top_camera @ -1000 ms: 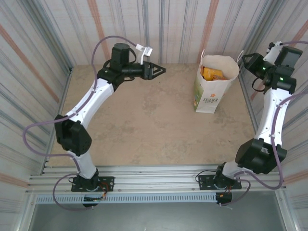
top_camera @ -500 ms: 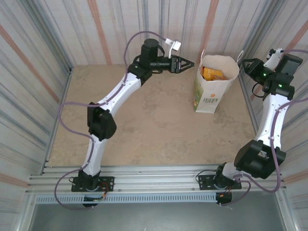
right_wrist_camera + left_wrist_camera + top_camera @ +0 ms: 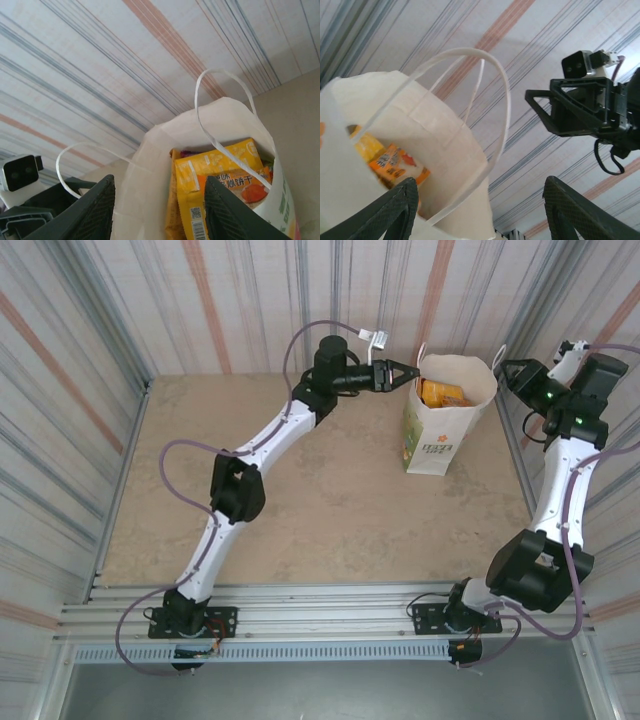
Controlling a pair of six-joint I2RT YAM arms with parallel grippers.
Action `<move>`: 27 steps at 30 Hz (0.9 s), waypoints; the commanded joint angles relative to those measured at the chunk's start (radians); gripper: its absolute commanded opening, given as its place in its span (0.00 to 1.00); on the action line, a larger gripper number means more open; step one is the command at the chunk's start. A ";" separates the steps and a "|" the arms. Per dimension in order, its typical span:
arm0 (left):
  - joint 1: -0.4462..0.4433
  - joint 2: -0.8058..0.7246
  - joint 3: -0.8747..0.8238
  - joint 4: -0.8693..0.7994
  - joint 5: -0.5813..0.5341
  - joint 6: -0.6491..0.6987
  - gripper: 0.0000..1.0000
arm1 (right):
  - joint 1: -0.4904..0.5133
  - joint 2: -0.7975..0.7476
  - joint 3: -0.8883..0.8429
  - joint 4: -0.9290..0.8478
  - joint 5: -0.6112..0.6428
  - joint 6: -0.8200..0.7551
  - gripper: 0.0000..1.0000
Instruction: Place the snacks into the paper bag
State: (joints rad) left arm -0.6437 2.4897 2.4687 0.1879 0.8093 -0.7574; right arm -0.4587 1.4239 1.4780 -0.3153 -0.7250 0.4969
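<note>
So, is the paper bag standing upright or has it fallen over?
Upright: the paper bag stands on its base, mouth open upward, with snack packets visible inside.

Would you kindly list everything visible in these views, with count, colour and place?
paper bag: one, white with green-orange logo, upright at the table's far right.
handles: two, white cord, arching above the bag's rim.
snacks: several, yellow and orange showing, inside the paper bag; full count hidden.
table: one, beige, under the bag.
walls: white panels with grey and reddish stripes, around the table.
arms: two, white with black joints, bolted at the near edge.
left hand: black, open, at the bag's left rim.
right hand: black, open, at the bag's right rim.
</note>
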 commanded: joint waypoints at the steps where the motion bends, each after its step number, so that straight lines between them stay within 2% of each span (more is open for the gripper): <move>1: -0.019 0.018 0.044 0.095 -0.029 -0.028 0.70 | -0.005 0.052 0.022 0.034 -0.035 0.032 0.51; 6: -0.027 0.038 0.055 0.123 -0.051 -0.035 0.70 | -0.005 0.142 0.066 0.114 -0.101 0.104 0.51; 9: -0.028 0.047 0.064 0.135 -0.069 -0.037 0.68 | -0.003 0.194 0.099 0.154 -0.129 0.139 0.51; 10: -0.030 0.050 0.064 0.138 -0.078 -0.036 0.64 | -0.004 0.208 0.113 0.154 -0.132 0.142 0.52; 11: -0.030 0.054 0.065 0.143 -0.085 -0.037 0.55 | -0.002 0.220 0.124 0.156 -0.131 0.144 0.51; 14: -0.030 0.054 0.065 0.150 -0.102 -0.038 0.17 | -0.002 0.251 0.146 0.176 -0.134 0.159 0.52; 16: -0.030 0.048 0.064 0.140 -0.107 -0.021 0.02 | 0.001 0.273 0.161 0.194 -0.145 0.179 0.52; 27: -0.030 0.019 0.046 0.107 -0.107 0.043 0.00 | 0.039 0.412 0.265 0.252 -0.177 0.253 0.52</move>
State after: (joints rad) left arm -0.6727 2.5275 2.5015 0.2863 0.7048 -0.7452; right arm -0.4339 1.7996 1.6955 -0.0895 -0.8692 0.7078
